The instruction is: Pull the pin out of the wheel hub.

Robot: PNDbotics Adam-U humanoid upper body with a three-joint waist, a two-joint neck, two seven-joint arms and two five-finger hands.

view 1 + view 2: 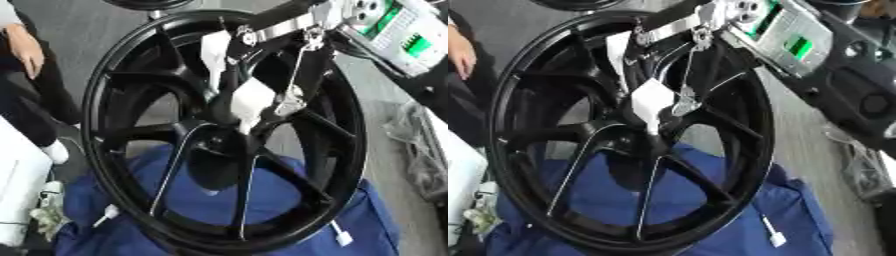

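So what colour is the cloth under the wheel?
Blue. The cloth shows best in the left eye view.

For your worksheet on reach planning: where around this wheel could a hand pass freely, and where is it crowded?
Free: the gaps between the lower spokes above the blue cloth. Crowded: around the hub, where the right hand and its arm cover the upper spokes.
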